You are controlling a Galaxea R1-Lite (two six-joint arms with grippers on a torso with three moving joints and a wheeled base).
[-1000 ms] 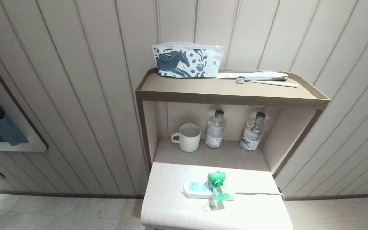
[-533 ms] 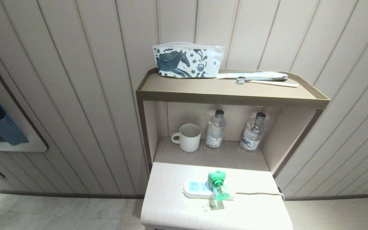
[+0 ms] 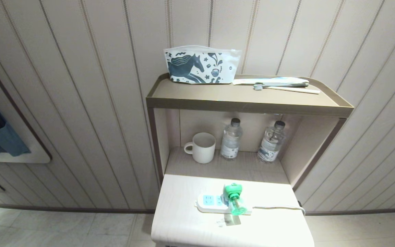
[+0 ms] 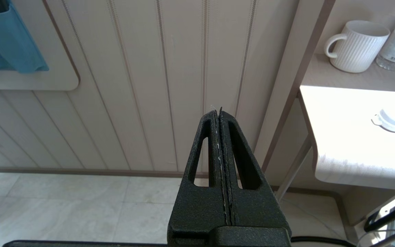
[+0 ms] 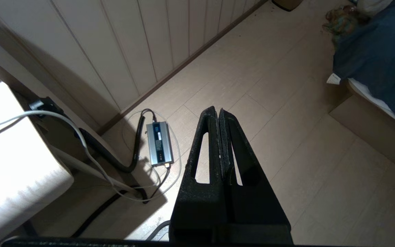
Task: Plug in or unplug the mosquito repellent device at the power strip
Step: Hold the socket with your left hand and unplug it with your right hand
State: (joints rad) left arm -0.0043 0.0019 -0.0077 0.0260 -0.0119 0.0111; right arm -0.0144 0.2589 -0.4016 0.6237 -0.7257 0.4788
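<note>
Pale bench (image 3: 183,223) with a light wood-grain top, brightly lit, standing against a wall of vertical beige panelling; tiled floor (image 3: 63,226) below. Behind the bench, a brown shelf unit (image 3: 245,104) with an open niche and a rimmed top. On top of it: one pouch (image 3: 201,65) printed with a dark blue horse, one tube (image 3: 273,81) and one toothbrush (image 3: 286,89) lying side by side. In the niche: one white ribbed mug (image 3: 201,147), two clear water bottles (image 3: 231,139) standing upright to its right. On the bench: one power strip (image 3: 211,203), flat, with a thin white cord (image 3: 279,207) running off toward the right edge. One mosquito repellent device (image 3: 233,199) sits on the strip toward its cord end, green top facing up, green bottle pointing toward the bench's near edge; seated in a socket as far as can be told. Neither arm shows in the head view. Left gripper (image 4: 220,111) hangs off the bench's left side above the floor, fingers pressed together, empty; the strip's end shows well apart from it on the bench top. Right gripper (image 5: 217,110) is off the bench's right side, aimed at the floor, fingers closed on nothing; below it a grey power adapter (image 5: 159,143) with its cables, and a bed (image 5: 379,61) with dark blue cover further off. Device out of that view.
</note>
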